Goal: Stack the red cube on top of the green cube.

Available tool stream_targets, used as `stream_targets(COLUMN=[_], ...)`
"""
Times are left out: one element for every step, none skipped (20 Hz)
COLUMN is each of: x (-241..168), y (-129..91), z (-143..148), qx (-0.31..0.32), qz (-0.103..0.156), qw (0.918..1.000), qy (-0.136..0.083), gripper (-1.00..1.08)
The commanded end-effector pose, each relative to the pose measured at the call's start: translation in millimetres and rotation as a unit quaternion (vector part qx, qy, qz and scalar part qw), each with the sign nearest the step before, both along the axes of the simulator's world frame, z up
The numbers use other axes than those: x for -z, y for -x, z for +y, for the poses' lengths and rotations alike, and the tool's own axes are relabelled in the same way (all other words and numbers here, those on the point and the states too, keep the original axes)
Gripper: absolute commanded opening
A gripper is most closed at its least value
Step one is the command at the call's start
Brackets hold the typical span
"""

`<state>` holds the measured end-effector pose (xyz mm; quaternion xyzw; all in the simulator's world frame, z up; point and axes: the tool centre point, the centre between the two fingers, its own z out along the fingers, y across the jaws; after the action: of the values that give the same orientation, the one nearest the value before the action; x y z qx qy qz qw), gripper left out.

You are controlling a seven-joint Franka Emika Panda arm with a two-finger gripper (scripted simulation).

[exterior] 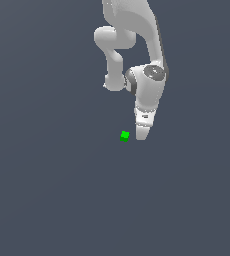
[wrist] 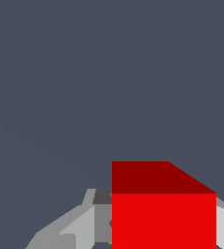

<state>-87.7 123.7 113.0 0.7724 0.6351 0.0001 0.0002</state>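
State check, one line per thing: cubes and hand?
red cube: between the hand's fingers in the wrist view; hidden in the exterior view.
green cube: resting on the floor, free, nothing on top, just to the exterior view's left of the hand.
hand: raised well above the floor; open or shut, cannot tell.

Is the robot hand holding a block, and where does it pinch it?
It seems to hold the red cube between the gripper fingers, by opposite sides.

Bright red cube [wrist: 163,214] sits between the fingers [wrist: 75,226]; green cube [exterior: 125,135] lies below.
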Motion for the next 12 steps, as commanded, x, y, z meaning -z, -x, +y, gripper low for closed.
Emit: stream_targets(x=[-5.8,-6.6,-6.9,-5.4,-5.2,-4.5,-3.5,-2.0,-0.1,2.4,5.3,8.7], y=[-0.2,-0.3,-0.4,-0.4,-0.3,0.0,0.4,1.0,1.8,2.7,3.7,4.8], z=[0.1,0.1,0.2,0.0,-0.3,-1.1,-2.4,-4.3,-6.7,-9.8,-13.4,-17.7], qx=[0.000,0.000,0.000,0.000,0.000,0.000,0.000,0.000,0.000,0.000,0.000,0.000], qz=[0.000,0.000,0.000,0.000,0.000,0.000,0.000,0.000,0.000,0.000,0.000,0.000], qw=[1.0000,1.0000,1.0000,1.0000,1.0000,1.0000,1.0000,1.0000,1.0000,1.0000,1.0000,1.0000], qy=[0.000,0.000,0.000,0.000,0.000,0.000,0.000,0.000,0.000,0.000,0.000,0.000], gripper=[-1.00,-1.00,-1.00,-1.00,-1.00,-1.00,-1.00,-1.00,-1.00,-1.00,-1.00,-1.00])
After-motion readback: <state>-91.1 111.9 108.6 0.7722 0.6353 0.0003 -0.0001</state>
